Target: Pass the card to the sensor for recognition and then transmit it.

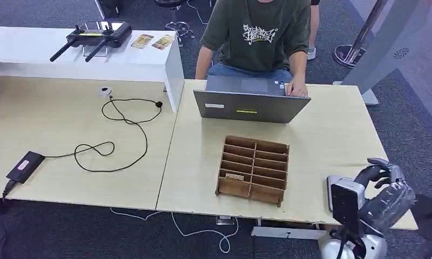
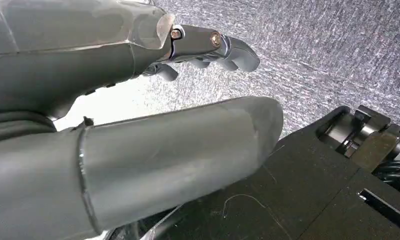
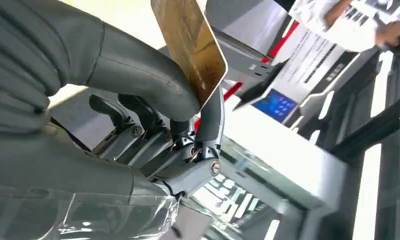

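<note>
A gold-brown card (image 3: 193, 45) is pinched between the thumb and a finger of my right hand (image 3: 153, 105). In the head view that hand (image 1: 384, 186) hovers at the table's front right corner, to the right of a wooden slotted box (image 1: 254, 170) that has one card (image 1: 234, 176) lying in a front slot. A small round white device (image 1: 105, 91) on a black cable lies far to the left on the table. My left hand (image 2: 208, 45) hangs over grey carpet with its fingers apart and nothing in it.
A person sits behind the table at a grey laptop (image 1: 251, 102). A white raised shelf (image 1: 95, 56) at the back left carries a black controller (image 1: 98, 35) and two cards (image 1: 152, 41). A black box (image 1: 25, 164) on the cable lies front left.
</note>
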Controlling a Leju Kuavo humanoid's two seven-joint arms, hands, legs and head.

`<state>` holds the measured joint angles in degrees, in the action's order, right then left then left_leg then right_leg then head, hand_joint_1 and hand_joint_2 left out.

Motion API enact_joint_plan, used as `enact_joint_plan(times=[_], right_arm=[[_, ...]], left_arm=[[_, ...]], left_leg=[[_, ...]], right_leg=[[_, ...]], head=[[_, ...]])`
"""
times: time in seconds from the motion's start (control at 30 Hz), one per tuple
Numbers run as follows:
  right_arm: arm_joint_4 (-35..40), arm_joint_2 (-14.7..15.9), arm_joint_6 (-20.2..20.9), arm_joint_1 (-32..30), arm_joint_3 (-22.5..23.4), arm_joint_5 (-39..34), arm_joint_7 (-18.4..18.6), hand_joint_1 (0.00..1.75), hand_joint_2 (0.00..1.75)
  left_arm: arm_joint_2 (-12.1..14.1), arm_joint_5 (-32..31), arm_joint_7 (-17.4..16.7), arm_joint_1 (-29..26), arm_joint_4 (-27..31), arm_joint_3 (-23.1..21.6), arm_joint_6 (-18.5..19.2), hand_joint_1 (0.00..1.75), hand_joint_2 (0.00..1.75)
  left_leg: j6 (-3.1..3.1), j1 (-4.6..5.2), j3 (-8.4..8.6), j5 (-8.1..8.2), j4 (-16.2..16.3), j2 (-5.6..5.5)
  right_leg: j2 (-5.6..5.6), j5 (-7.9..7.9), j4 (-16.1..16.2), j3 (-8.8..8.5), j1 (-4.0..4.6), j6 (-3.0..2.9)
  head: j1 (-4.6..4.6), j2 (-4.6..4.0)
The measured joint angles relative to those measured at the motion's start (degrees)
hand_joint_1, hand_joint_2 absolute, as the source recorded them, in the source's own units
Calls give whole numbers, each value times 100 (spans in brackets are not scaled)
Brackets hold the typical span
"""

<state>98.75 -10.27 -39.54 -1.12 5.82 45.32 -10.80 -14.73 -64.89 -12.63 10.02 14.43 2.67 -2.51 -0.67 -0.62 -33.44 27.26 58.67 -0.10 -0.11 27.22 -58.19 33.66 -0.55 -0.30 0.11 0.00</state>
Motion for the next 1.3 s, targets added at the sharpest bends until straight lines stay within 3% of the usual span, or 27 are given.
enact_joint_plan(times=[0.17,0.23,0.57,1.03,1.3], right_arm=[[2,-50,2,19,126,-413,-61,175,175],[2,-116,2,59,423,-1218,-223,175,175],[-61,-183,4,230,879,-1542,-319,175,175],[-347,-192,4,956,1136,-395,-308,175,175],[-522,-192,4,1261,1191,-213,-378,175,175]], left_arm=[[-13,-15,-9,0,0,0,-4,0,0],[-42,-44,-17,-1,0,0,-57,0,0],[-72,-83,-28,-1,0,0,-81,0,0],[-83,-175,-4,11,0,-37,-11,0,0],[-83,-199,18,15,0,-70,-15,0,0]], left_leg=[[0,0,0,0,0,0],[0,0,0,0,0,0],[0,0,0,0,0,0],[0,0,1,-1,0,1],[0,0,1,-1,0,0]], right_leg=[[0,0,0,0,0,0],[0,0,0,0,-1,0],[0,0,0,0,0,0],[1,-1,-1,0,0,0],[1,-1,-1,0,0,0]], head=[[0,0],[0,0],[0,0],[0,0],[0,0]])
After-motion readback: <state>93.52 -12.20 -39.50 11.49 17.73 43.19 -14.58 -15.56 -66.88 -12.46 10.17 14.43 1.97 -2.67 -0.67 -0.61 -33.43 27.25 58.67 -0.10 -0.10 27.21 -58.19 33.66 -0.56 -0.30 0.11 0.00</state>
